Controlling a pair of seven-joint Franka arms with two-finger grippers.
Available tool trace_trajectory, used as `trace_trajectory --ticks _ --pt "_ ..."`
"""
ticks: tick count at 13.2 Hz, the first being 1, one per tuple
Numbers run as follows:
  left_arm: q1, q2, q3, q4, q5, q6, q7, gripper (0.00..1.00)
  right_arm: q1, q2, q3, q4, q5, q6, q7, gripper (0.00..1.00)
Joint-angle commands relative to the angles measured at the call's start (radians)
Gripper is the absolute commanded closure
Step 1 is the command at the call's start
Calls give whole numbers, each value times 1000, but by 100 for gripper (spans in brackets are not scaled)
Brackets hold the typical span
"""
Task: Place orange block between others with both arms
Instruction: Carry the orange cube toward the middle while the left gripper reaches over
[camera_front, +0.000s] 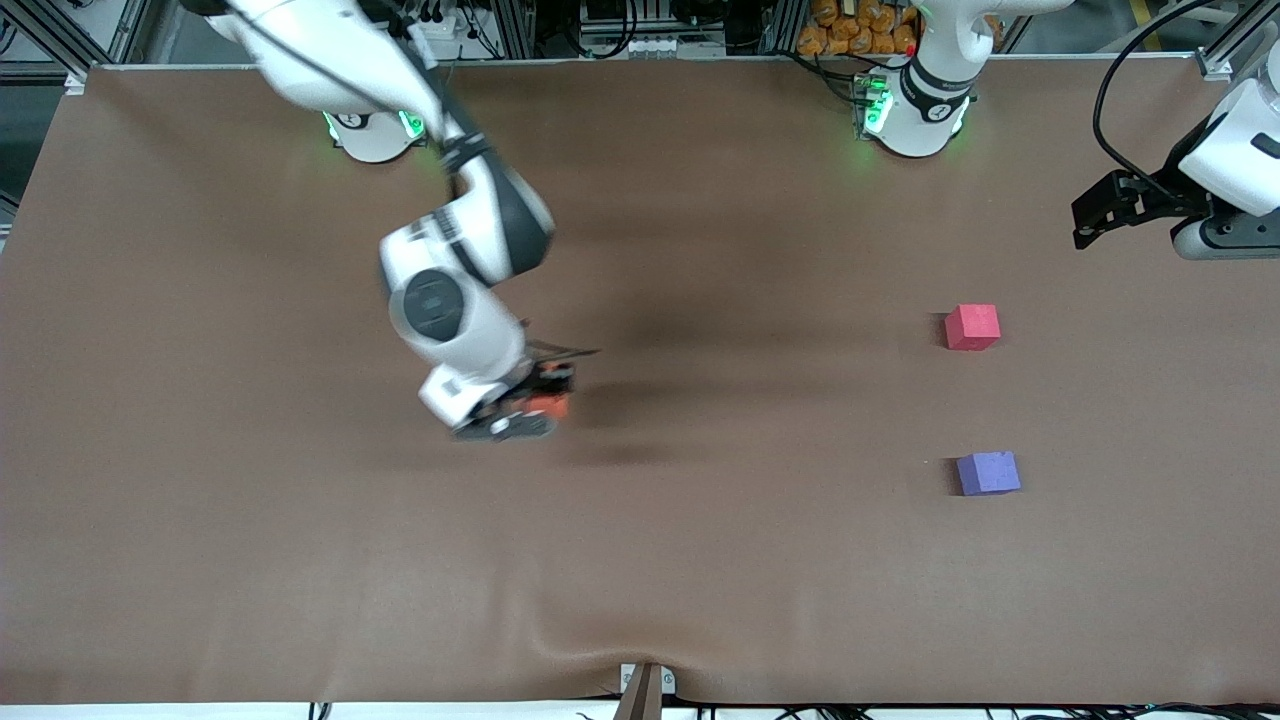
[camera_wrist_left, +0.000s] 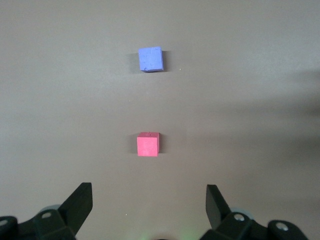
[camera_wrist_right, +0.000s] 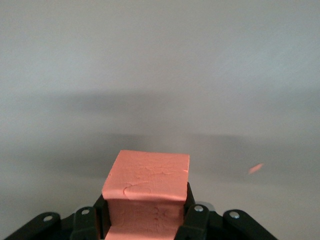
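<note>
Two arms of mine are at work over one brown table, which takes up nearly the whole front view. My right arm reaches from its base at about eleven o'clock down toward a spot just left of the table's middle. My left arm waits at the two o'clock edge, at its own end of the table.

Right gripper: clenched on the orange block, one finger pressed to each side of it, over the table's right-arm half. The block is clear of the cloth.

Left gripper: released, fingers spread wide, grasping nothing, over bare table.

Pinkish-red cube: resting on the table at about three o'clock, toward the left arm's end.

Purple-blue cube: at about four o'clock, nearer the front camera than the pinkish-red one, the two apart with bare table between them. Both lie well apart from the orange block.
</note>
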Motion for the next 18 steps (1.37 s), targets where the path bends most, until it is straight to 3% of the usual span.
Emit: trace_trajectory --ticks 1,5,9,11,13,14,16,18 --pt "7 11 -3 -5 -16 0 18 0 56 76 -16 36 164 48 20 53" --pt "-20 46 -20 -97 -16 87 -3 0 162 151 -16 45 214 197 28 46" --pt "-33 103 -103 -180 -16 215 -91 0 215 215 -16 117 214 202 91 42" --pt "-33 149 -159 -180 -16 238 -156 0 231 223 -16 122 214 204 91 31" --pt "-34 184 -201 -179 -11 244 -256 0 243 234 -16 120 214 223 91 14" --pt "-36 196 -216 -180 -8 250 -279 0 243 235 -16 117 212 240 91 0" --pt "-45 219 -224 -180 -7 256 -302 0 231 222 -19 122 211 233 78 0" --pt "-71 244 -224 -177 -7 261 -365 0 175 150 -23 119 203 174 77 0"
